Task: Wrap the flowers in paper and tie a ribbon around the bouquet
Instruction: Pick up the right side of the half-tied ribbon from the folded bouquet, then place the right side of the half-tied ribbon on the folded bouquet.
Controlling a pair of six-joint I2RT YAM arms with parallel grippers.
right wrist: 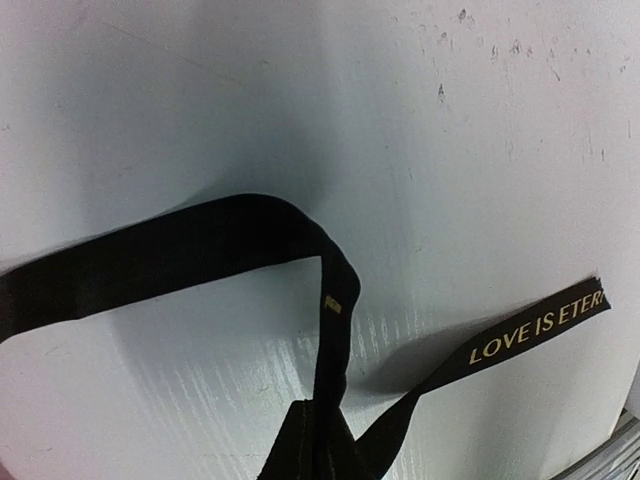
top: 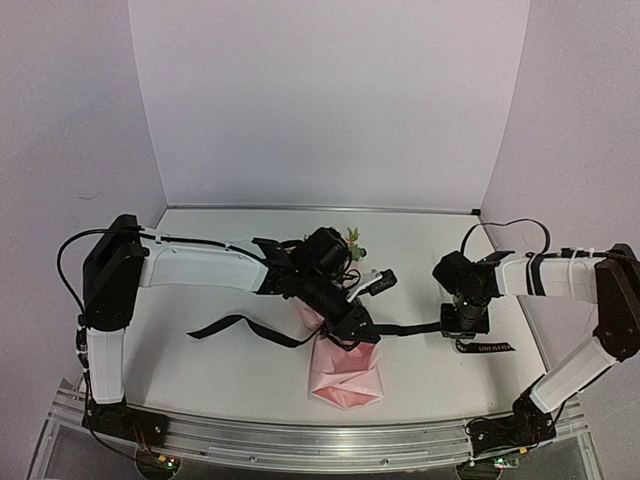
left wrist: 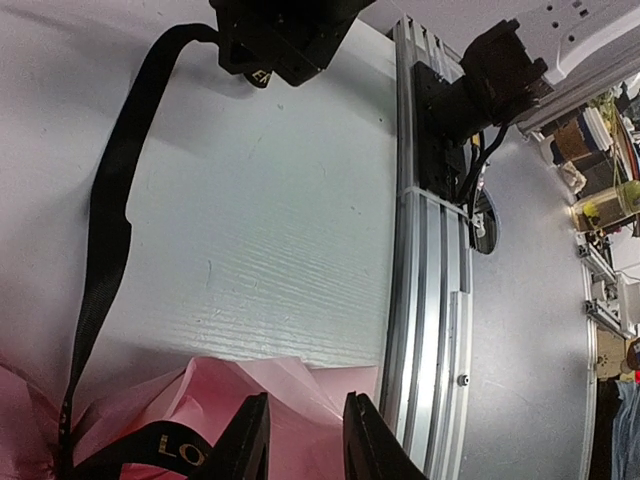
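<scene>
Seen from above, the left arm (top: pixel 200 265) stretches low across the table (top: pixel 230 370), its left gripper (top: pixel 357 328) over the bouquet (top: pixel 345 375). The right arm (top: pixel 540 272) bends inward, with the right gripper (top: pixel 465 322) on the ribbon (top: pixel 240 322). At the left wrist, the fingers (left wrist: pixel 248 440) stand slightly apart above the paper (left wrist: pixel 250 385). At the right wrist, the fingers (right wrist: pixel 300 445) are clamped together on the ribbon.

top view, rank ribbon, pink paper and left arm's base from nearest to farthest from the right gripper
1. ribbon: clamped in the right gripper itself, its tail just beside it.
2. paper: centre front, off to the gripper's left.
3. left arm's base: far left, at the near edge.
</scene>
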